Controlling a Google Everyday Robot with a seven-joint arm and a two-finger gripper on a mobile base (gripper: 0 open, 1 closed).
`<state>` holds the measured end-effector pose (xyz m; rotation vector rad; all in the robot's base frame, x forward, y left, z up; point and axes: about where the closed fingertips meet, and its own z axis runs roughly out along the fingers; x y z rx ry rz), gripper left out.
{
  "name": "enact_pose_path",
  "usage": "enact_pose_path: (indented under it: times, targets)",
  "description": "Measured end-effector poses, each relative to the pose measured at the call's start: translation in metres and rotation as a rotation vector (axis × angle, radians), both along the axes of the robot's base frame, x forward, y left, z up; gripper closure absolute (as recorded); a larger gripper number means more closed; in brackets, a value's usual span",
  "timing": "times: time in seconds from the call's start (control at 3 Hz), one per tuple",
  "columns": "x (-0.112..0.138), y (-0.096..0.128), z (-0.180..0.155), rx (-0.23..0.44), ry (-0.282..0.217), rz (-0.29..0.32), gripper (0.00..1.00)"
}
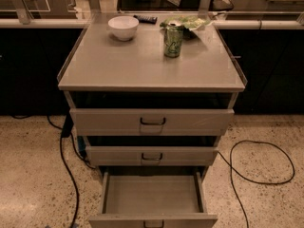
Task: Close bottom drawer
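Observation:
The bottom drawer [152, 195] is pulled far out of the grey-beige cabinet; its shallow tray looks empty and its front panel with a small dark handle [153, 223] sits at the lower edge of the camera view. The middle drawer [152, 156] and the top drawer [152, 121] stand slightly out, each with a dark handle. My gripper is not in view.
The cabinet top [142, 65] holds a white bowl [123, 27], a green can [173, 41], a crumpled green bag [190, 22] and a dark remote [145, 19]. Black cables lie on the speckled floor at left [66, 170] and right [256, 165]. Dark counters stand behind.

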<state>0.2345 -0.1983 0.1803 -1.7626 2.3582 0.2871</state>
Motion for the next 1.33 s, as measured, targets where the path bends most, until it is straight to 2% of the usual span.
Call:
enact_pose_path:
  times: [0.33, 0.67, 1.0, 1.33]
  targets:
    - [-0.001, 0.001, -0.028, 0.005, 0.053, -0.004, 0.0]
    - [0.02, 0.014, -0.07, 0.012, 0.1, -0.016, 0.0]
    - [0.02, 0.014, -0.07, 0.012, 0.1, -0.016, 0.0]
    - [0.023, 0.013, -0.07, 0.026, 0.073, -0.036, 0.0]
